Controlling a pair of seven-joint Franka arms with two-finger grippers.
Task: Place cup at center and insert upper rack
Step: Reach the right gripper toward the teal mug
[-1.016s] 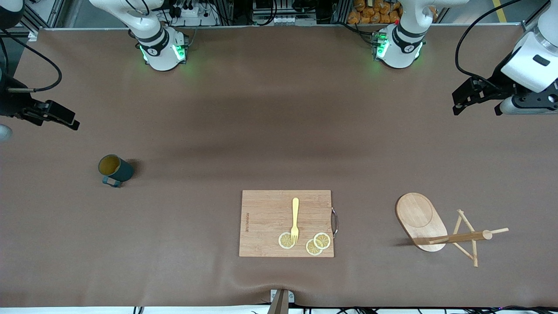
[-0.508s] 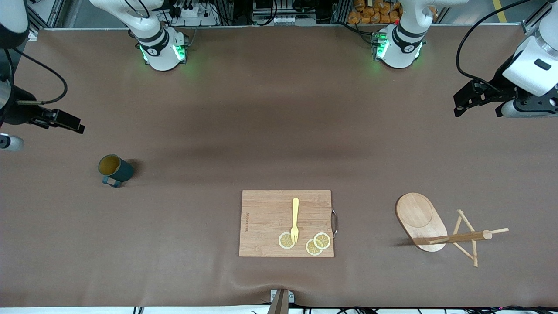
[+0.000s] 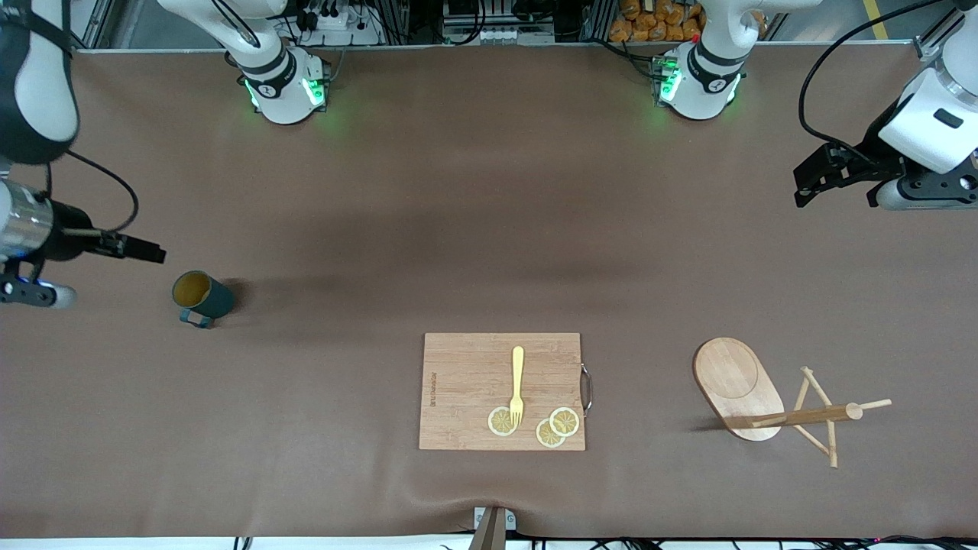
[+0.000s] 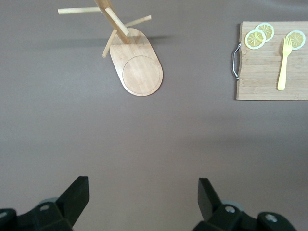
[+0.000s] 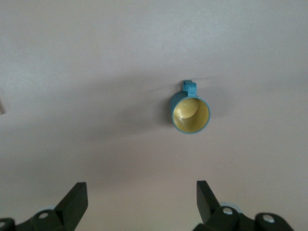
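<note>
Right pincer (image 3: pixel 145 250) held above the desk at the right arm's end, fingers (image 5: pixel 72 202) spread wide, left pincer (image 3: pixel 811 183) raised over the left arm's end, fingers (image 4: pixel 74 197) likewise parted, both empty

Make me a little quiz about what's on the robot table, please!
1. True or false: the cup stands upright on the table.
2. What lies on the cutting board with the fork? A) lemon slices B) a spoon C) a mug
3. Fill in: the upper rack is lying on its ____.

Key: 1 true. 2 A, lemon slices. 3 side. Both the left gripper and right gripper are open.
</note>
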